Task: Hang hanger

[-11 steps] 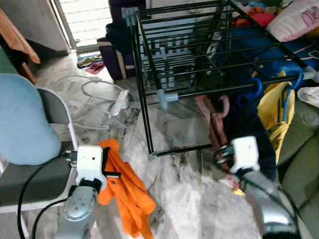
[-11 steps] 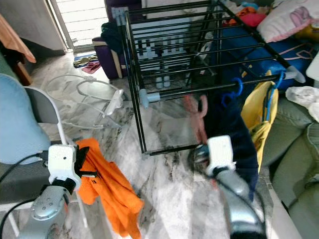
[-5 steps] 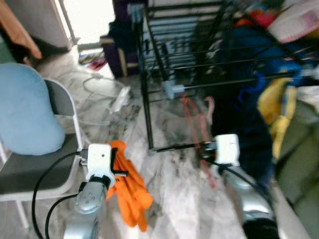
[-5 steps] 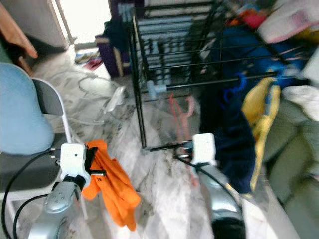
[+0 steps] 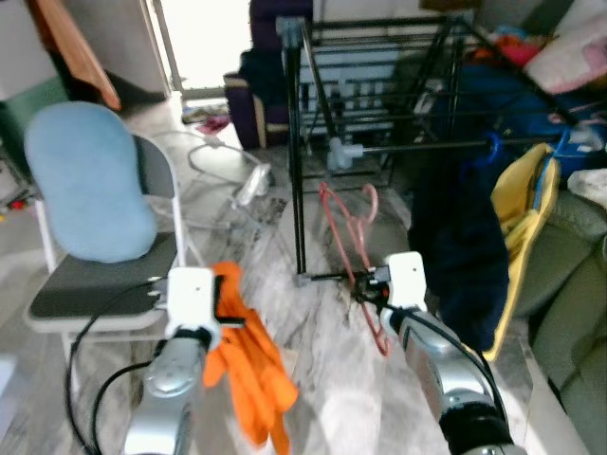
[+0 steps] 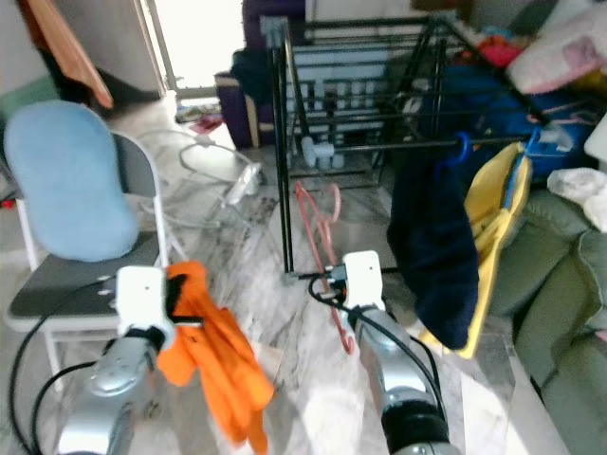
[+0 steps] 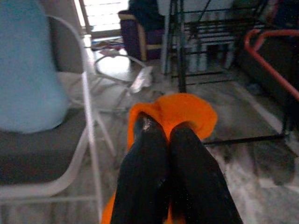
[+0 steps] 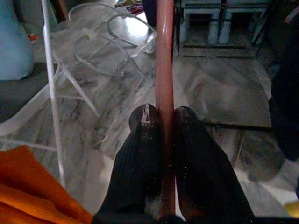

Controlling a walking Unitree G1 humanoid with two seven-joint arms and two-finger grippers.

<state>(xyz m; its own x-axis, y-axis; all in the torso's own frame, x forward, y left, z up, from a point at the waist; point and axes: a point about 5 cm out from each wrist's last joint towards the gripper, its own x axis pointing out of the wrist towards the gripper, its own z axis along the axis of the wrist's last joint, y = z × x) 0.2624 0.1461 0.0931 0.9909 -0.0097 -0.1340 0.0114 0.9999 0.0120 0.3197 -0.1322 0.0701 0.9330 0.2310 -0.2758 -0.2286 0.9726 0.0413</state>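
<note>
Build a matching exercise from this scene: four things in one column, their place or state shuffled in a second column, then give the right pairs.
Things
1. pink hanger
2. orange garment
3. navy garment
4. blue cushion

Places or states
A. hanging from the drying rack on a blue hook
B. resting against the back of the folding chair
C. clamped in the right gripper
D. clamped in the left gripper

Pairs: 1-C, 2-D, 3-A, 4-B

Home: clothes drying rack [image 5: 398, 95], sofa [image 5: 569, 313], folding chair [image 5: 104, 246], marble floor [image 5: 322, 379].
</note>
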